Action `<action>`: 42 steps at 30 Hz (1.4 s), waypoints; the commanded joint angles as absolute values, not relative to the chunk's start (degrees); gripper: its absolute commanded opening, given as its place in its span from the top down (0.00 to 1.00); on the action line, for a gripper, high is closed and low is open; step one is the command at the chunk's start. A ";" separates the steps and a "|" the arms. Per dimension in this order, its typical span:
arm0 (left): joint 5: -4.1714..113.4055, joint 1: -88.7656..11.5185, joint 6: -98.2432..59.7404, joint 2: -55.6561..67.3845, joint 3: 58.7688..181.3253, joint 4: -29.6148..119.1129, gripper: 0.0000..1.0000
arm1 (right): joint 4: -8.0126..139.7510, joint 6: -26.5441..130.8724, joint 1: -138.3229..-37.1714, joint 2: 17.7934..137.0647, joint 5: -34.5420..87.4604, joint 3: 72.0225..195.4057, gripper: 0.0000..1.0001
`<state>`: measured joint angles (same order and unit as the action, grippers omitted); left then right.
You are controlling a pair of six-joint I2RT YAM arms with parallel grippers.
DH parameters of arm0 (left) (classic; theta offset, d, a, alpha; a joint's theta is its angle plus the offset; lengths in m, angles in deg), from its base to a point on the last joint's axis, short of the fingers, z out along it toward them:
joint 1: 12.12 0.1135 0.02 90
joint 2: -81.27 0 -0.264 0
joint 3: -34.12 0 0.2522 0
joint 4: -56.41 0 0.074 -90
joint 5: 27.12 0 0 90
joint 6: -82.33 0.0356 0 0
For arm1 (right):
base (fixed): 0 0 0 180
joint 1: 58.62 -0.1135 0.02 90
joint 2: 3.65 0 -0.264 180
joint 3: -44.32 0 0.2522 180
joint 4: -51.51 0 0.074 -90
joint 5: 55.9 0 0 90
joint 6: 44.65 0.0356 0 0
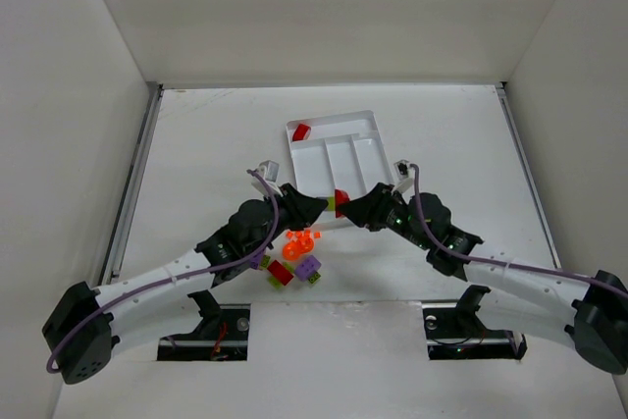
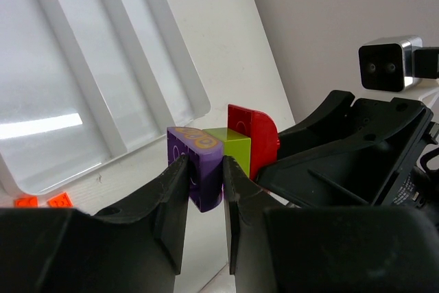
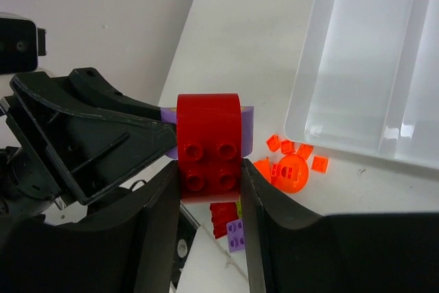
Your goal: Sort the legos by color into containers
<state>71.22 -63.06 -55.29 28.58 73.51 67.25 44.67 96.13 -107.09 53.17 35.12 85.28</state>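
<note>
Beside tray [image 1: 330, 118], brick stack [image 1: 339, 200] left-to-right

Both arms stretch inward, tips facing close — left gripper [image 2: 204, 171] clamps the purple brick [image 2: 189, 145], right gripper [image 3: 209, 175] the red brick [image 3: 209, 132].

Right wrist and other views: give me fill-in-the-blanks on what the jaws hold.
The right gripper is shut on the red brick and the left gripper on the purple brick; the middle brick is ___.
The lone brick in the tray is ___.
The loose round piece beside the tray is ___.
Missing: green, red, orange.
</note>
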 commanded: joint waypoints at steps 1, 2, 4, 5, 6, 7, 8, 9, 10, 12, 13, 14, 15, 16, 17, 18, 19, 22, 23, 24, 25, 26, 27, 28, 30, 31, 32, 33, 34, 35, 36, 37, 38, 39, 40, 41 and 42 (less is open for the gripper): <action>71.23 -62.18 -55.05 30.73 71.96 70.51 0.96 | 42.51 95.54 -106.92 50.41 34.80 85.24 0.68; 70.97 -61.74 -55.04 30.91 71.79 70.16 0.96 | 43.03 95.36 -106.65 49.70 34.63 85.24 0.68; 70.70 -60.86 -54.96 31.17 71.26 69.63 0.96 | 44.00 95.27 -105.86 48.12 34.19 85.24 0.68; 70.70 -60.42 -54.87 31.35 70.91 69.45 0.96 | 44.35 95.27 -105.51 47.42 34.01 85.24 0.68; 70.70 -60.16 -54.87 31.61 70.64 69.28 0.96 | 44.70 95.27 -105.16 46.80 33.58 85.24 0.68; 70.70 -59.81 -54.87 31.79 70.38 69.28 0.96 | 45.14 95.27 -104.72 46.36 32.96 85.33 0.68; 70.70 -59.46 -54.87 31.96 70.12 69.19 0.96 | 45.58 95.18 -104.28 45.84 32.44 85.41 0.68; 70.61 -59.28 -54.87 32.14 70.03 69.01 0.96 | 45.93 95.18 -104.02 45.48 32.26 85.50 0.68; 70.53 -59.01 -54.87 32.31 70.03 68.93 0.96 | 46.37 95.10 -103.67 45.13 31.99 85.59 0.68; 70.26 -58.66 -54.78 32.58 70.03 68.84 0.96 | 47.60 94.57 -102.96 44.34 31.90 86.03 0.68; 70.17 -58.57 -54.78 32.84 70.03 68.84 0.96 | 48.39 94.13 -102.44 44.25 32.08 86.55 0.68; 70.00 -58.40 -54.78 33.19 70.03 68.75 0.96 | 49.09 93.52 -101.82 44.60 32.17 87.25 0.68; 69.91 -58.40 -54.78 33.80 70.20 68.49 0.96 | 49.97 92.56 -101.12 45.56 32.17 88.48 0.68; 69.91 -58.31 -54.78 34.51 70.46 68.05 0.96 | 51.02 91.42 -100.16 47.57 32.17 90.49 0.68; 70.00 -58.05 -54.78 35.73 71.07 67.35 0.96 | 51.30 90.45 -99.45 49.76 32.25 92.16 0.68; 70.17 -57.87 -54.78 36.70 71.78 66.91 0.96 | 51.30 89.48 -98.75 52.40 32.43 94.01 0.68; 70.43 -57.52 -54.61 37.67 72.48 66.47 0.96 | 51.30 88.60 -97.87 55.38 32.78 96.12 0.68; 70.87 -56.03 -53.29 39.96 73.80 65.59 0.95 | 51.21 86.58 -94.88 66.10 33.66 103.49 0.68; 71.14 -54.89 -53.11 40.74 73.98 64.98 0.95 | 51.12 86.05 -94.18 69.79 33.83 106.30 0.68; 71.14 -54.01 -53.11 41.27 73.98 64.45 0.95 | 51.12 85.35 -93.47 74.09 33.92 109.38 0.68; 70.97 -53.05 -53.46 41.72 73.81 64.01 0.95 | 51.30 84.90 -92.77 78.05 34.01 112.37 0.68; 70.70 -52.08 -53.81 42.07 73.46 63.74 0.95 | 51.65 84.64 -92.16 82.00 34.10 115.53 0.68; 70.53 -51.20 -54.16 42.42 73.02 63.48 0.95 | 51.91 84.46 -91.45 85.87 34.45 118.61 0.68; 70.35 -50.49 -54.60 42.68 72.67 63.21 0.95 | 52.35 84.55 -90.75 90.43 34.89 122.38 0.68; 70.17 -49.26 -55.30 43.12 72.14 62.43 0.95 | 53.40 85.16 -89.78 97.04 35.85 128.45 0.69; 70.00 -48.82 -55.48 43.21 71.96 62.07 0.94 | 53.93 85.60 -89.60 100.03 36.47 131.35 0.69; 69.65 -48.29 -55.66 43.30 71.87 61.72 0.94 | 54.46 86.13 -89.43 102.84 37.17 134.16 0.69; 69.30 -47.94 -55.75 43.30 71.79 61.63 0.94 | 55.07 86.91 -89.25 106.00 38.22 137.50 0.69; 68.86 -47.59 -55.83 43.13 71.70 61.63 0.94 | 55.43 87.79 -89.16 108.21 39.28 139.80 0.69; 68.51 -47.41 -55.92 43.04 71.52 61.72 0.94 | 55.87 89.02 -89.07 110.32 40.42 141.99 0.69; 68.16 -47.24 -56.01 42.78 71.26 61.89 0.94 | 56.13 90.60 -88.99 112.17 41.56 143.84 0.69; 67.72 -47.06 -56.10 42.43 71.17 62.07 0.94 | 56.31 92.18 -88.98 113.75 42.35 145.43 0.69; 67.28 -46.88 -56.10 42.07 70.91 62.24 0.94 | 56.31 94.02 -88.98 115.25 43.06 146.84 0.69; 67.10 -46.80 -56.10 41.81 70.73 62.24 0.94 | 56.13 95.78 -88.98 116.48 43.59 147.98 0.69; 66.84 -46.80 -56.10 41.46 70.64 62.24 0.94 | 56.05 97.45 -89.16 117.54 44.46 148.95 0.69; 66.66 -46.71 -56.10 41.28 70.47 62.42 0.94 | 56.31 99.03 -89.33 118.51 45.43 149.92 0.69; 66.40 -46.62 -56.10 41.02 70.38 62.51 0.94 | 56.31 100.62 -89.34 119.13 46.48 150.45 0.69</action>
<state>68.24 -47.11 -55.64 41.33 70.86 60.56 56.98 94.32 -89.01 118.67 41.80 146.04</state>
